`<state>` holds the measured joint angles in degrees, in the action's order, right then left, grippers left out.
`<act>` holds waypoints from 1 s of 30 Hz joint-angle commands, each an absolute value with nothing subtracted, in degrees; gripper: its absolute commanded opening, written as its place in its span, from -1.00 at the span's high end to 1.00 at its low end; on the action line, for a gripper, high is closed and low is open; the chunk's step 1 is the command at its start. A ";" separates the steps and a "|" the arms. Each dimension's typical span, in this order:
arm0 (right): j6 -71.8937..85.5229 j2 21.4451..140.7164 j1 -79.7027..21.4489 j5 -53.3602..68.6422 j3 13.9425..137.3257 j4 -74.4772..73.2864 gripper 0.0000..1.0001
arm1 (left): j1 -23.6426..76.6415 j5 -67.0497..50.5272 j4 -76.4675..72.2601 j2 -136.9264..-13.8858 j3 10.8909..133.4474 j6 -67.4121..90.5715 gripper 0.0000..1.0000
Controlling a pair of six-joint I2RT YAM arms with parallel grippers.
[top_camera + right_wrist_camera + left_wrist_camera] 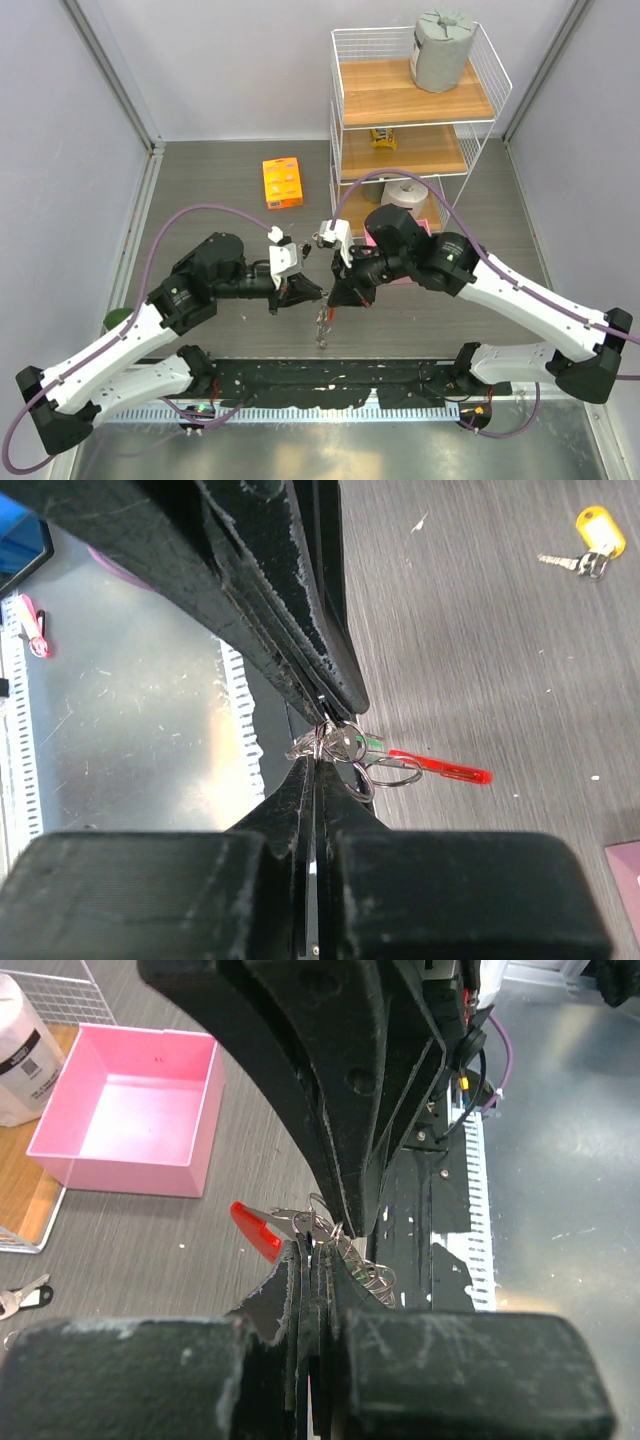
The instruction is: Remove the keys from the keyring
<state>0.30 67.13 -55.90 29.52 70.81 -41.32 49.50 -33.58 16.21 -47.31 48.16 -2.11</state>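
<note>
- Grey wood-grain bench [200, 180] fills the top view. The left pincer [312, 293] and the right pincer [333, 298] meet tip to tip near its front middle, both closed.
- The keyring [322, 325] dangles from between the two tips, in front of the arms' bases. Whether its lower end touches the bench I cannot tell.
- An orange box [283, 183] lies well apart, further back. A white wire rack [390, 95] stands at the back right with a grey roll [443, 50] on its top shelf.
- Left wrist view: the left pincer's fingers are pressed together with thin ring wire caught at their tips. The right pincer reaches in from above and bites at the same spot.
- The red fob [255, 1228] sticks out to the left of the bunch, and the keys [312, 1222] crowd at the pinch point.
- A pink tray [130, 1110] sits on the bench beyond, just beside the rack. A loose key [22, 1295] lies at the left edge of this view.
- Right wrist view: the right pincer is clamped shut on the ring, the left pincer opposite it. A green-marked key [365, 743] hangs at the tips, and the fob points right.
- A yellow-tagged key [595, 535] lies on the bench, well apart from the bunch.
</note>
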 commanded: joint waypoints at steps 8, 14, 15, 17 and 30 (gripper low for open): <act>0.18 71.01 -56.87 30.68 75.58 -41.66 0.90 | 50.54 -37.52 17.14 -50.27 52.47 -5.36 1.00; 0.26 67.16 -56.78 26.64 73.48 -38.68 0.31 | 50.54 -34.55 13.81 -48.78 49.84 -4.22 1.00; 0.26 66.19 -56.69 25.93 72.08 -37.98 0.25 | 50.54 -33.58 13.45 -48.34 49.49 -4.04 1.00; 0.35 63.38 -56.69 24.79 69.97 -36.04 0.17 | 50.45 -31.39 12.83 -47.81 49.22 -3.08 1.00; 1.32 39.73 -56.60 17.85 44.14 -6.17 0.05 | 50.36 -30.67 9.40 -46.58 50.01 -0.35 1.00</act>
<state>1.23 43.94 -56.51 20.40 50.78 -20.86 50.15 -30.22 15.16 -47.99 48.99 -1.43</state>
